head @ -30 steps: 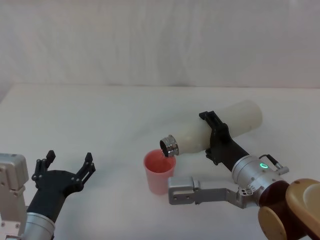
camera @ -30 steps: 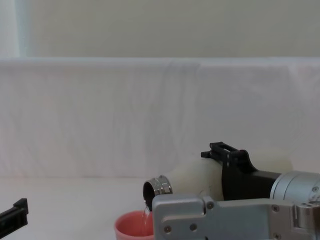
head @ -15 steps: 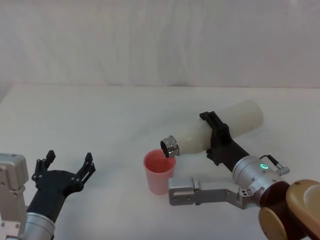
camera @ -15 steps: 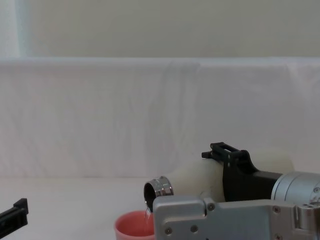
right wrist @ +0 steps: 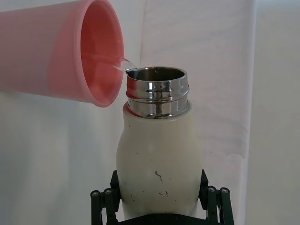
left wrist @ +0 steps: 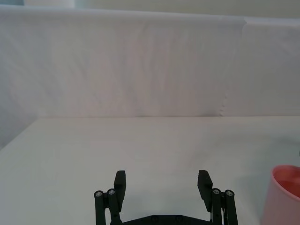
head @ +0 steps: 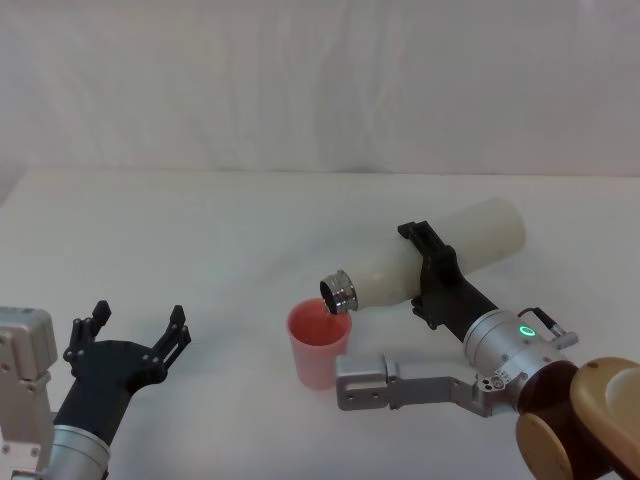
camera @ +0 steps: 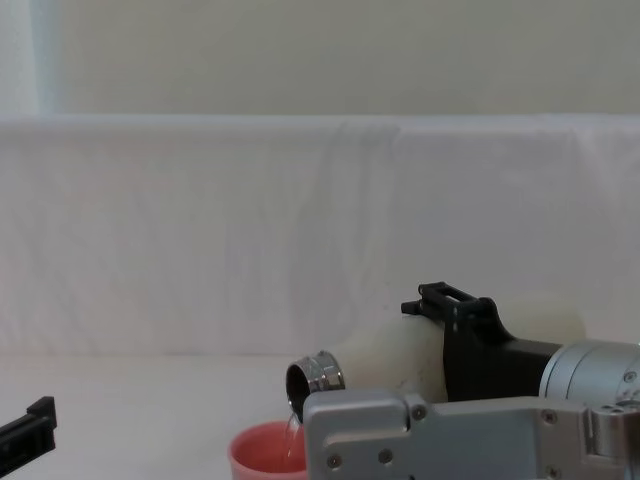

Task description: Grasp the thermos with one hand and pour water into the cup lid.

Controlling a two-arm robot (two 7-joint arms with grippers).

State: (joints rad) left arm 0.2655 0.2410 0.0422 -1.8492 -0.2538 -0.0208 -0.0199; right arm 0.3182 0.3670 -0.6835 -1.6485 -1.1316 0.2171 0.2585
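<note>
Thermos [head: 440, 258], gripped by your right gripper's [head: 432, 275] fingers, streams into the cup lid [head: 318, 343]; tilt further and it overshoots the rim, while left gripper [head: 135, 340] idles open.

Pale, even light over a white-covered table [head: 200, 230], backed by a wrinkled white cloth backdrop [camera: 300, 230] hung along its far edge, with a plain cream wall [camera: 350, 55] above the cloth's top hem.

We see the tall cream thermos [head: 420, 262] tipped over, its shiny neck above the little pink cup lid [head: 318, 343]. Water runs down into the cup lid.
</note>
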